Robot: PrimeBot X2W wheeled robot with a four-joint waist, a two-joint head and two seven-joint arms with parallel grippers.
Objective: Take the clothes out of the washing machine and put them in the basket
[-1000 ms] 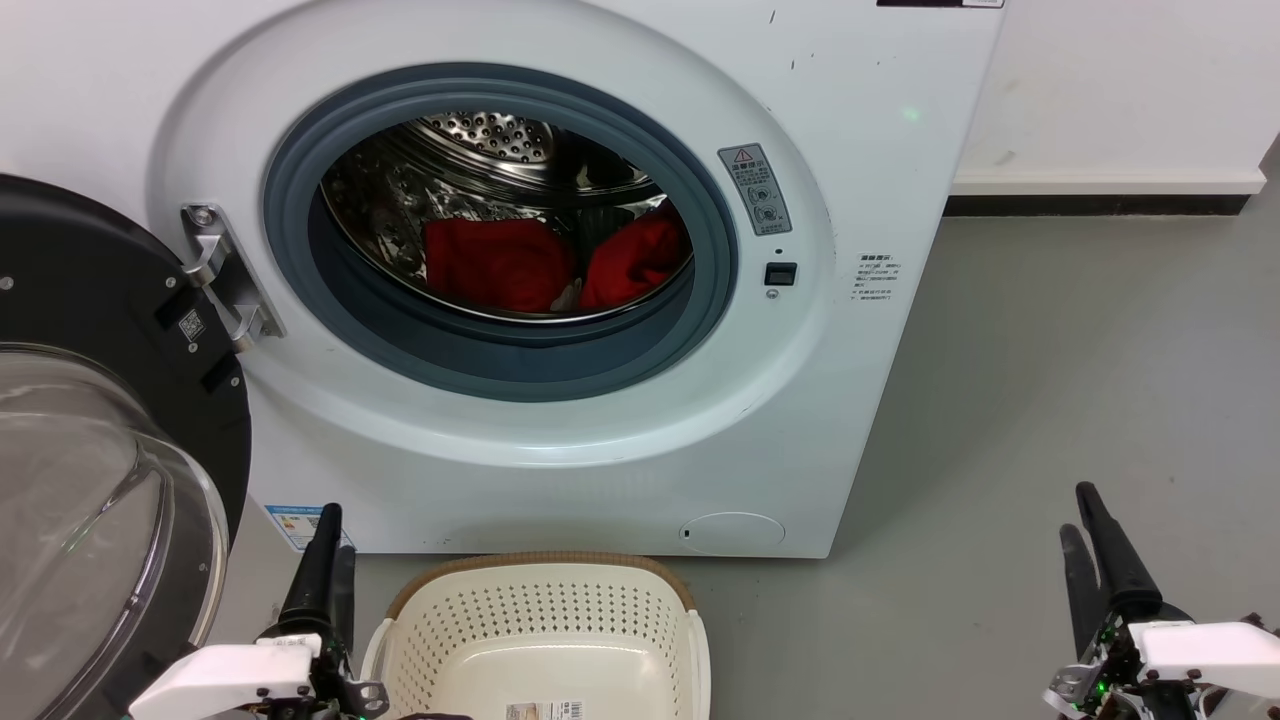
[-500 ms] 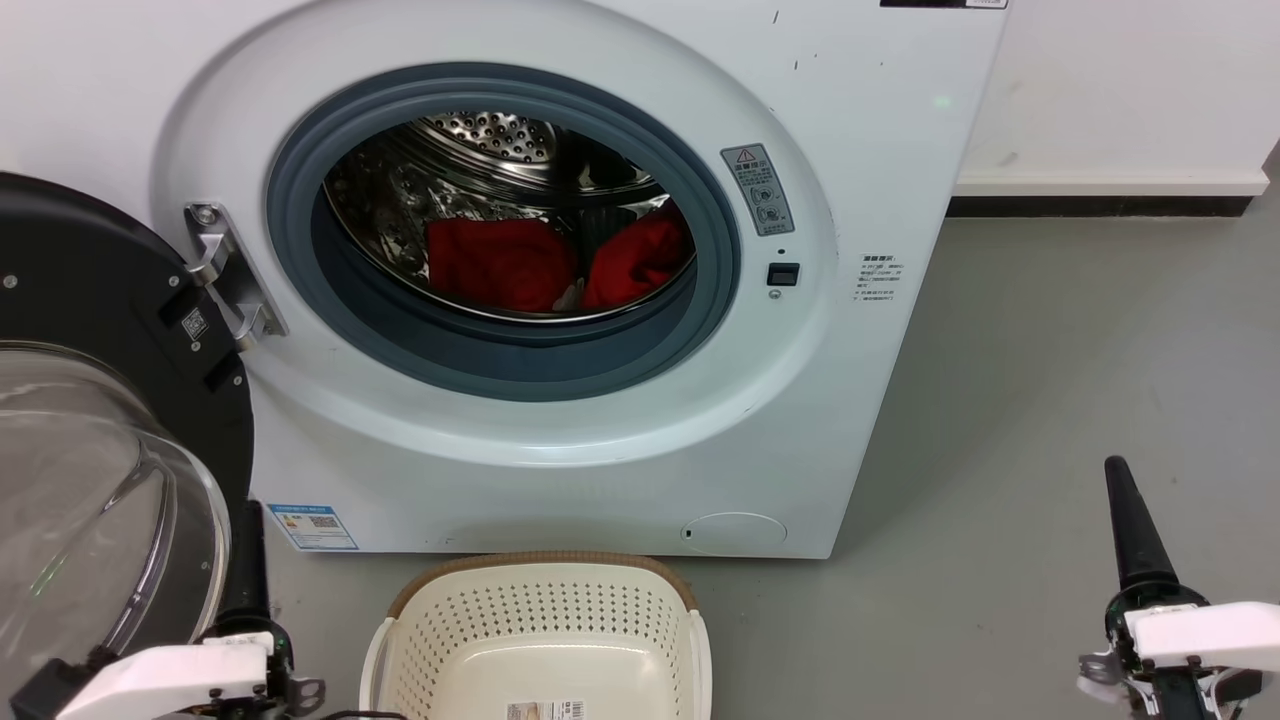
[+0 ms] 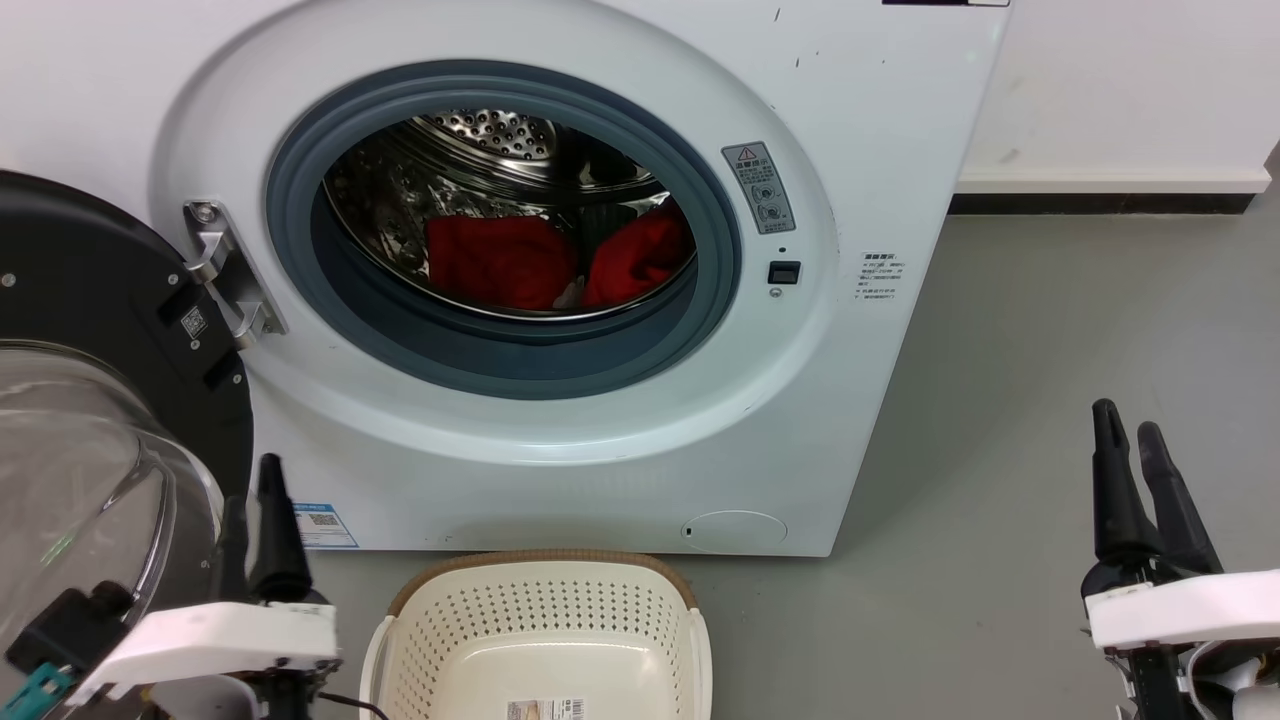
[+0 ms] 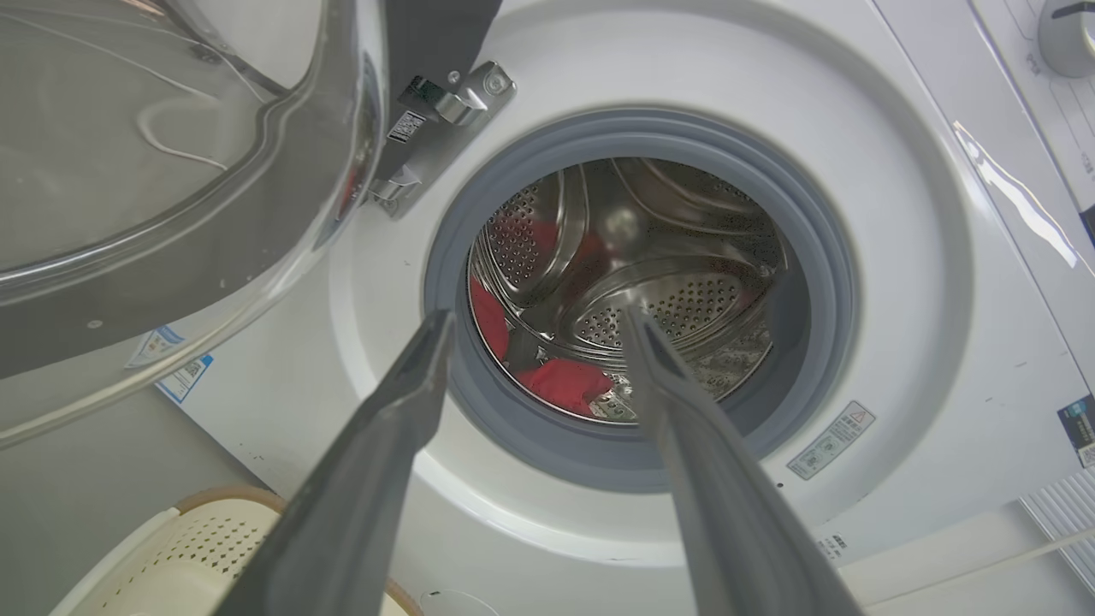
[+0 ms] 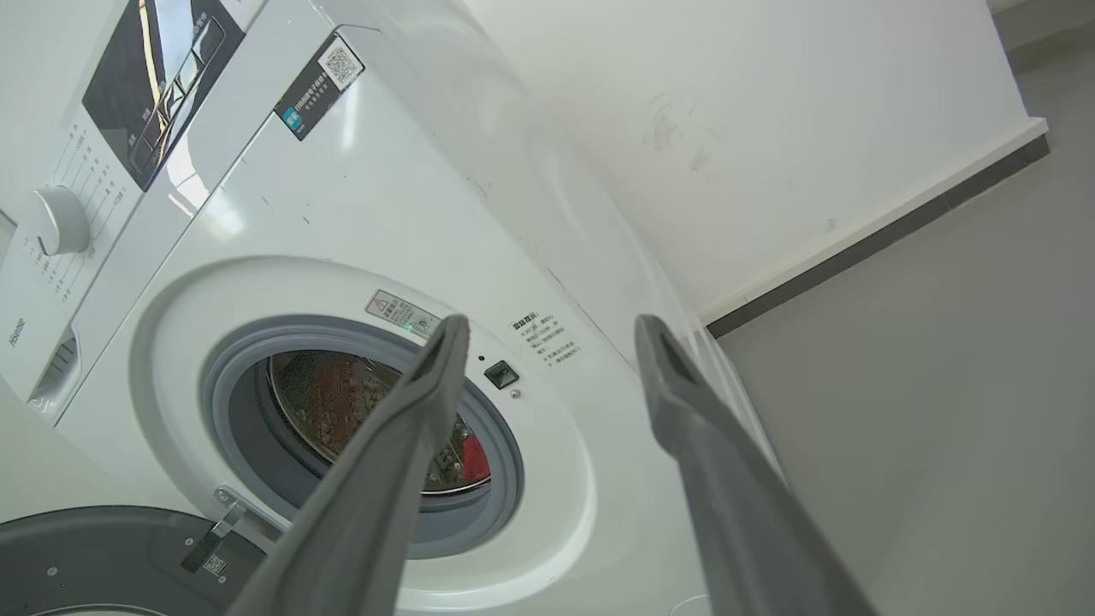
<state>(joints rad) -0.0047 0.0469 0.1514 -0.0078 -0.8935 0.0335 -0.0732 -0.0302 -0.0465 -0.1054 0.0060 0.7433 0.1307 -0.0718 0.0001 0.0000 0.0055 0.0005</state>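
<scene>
The washing machine [image 3: 880, 150] stands with its door swung open to the left. Two red clothes lie in the steel drum, one at the left [image 3: 500, 262] and one at the right [image 3: 638, 255]. The cream basket [image 3: 540, 560] sits empty on the floor just in front of the machine. My left gripper [image 3: 252, 484] is open, low beside the door and left of the basket. In the left wrist view its fingers [image 4: 539, 318] point at the drum and the clothes [image 4: 565, 383]. My right gripper [image 3: 1127, 421] is open over the floor to the machine's right; its fingers [image 5: 552, 325] frame the machine's front [image 5: 359, 214].
The black-framed door [image 3: 90, 270] with its bulging glass [image 3: 80, 480] hangs close to my left arm. Grey floor [image 3: 1050, 350] stretches right of the machine to a white wall with a dark skirting [image 3: 1100, 205]. The control panel and dial [image 5: 56, 221] sit at the machine's top.
Both grippers have risen in the head view. The left one swung left toward the door, then came up; the right one climbed straight up. The clothes and basket have not moved.
</scene>
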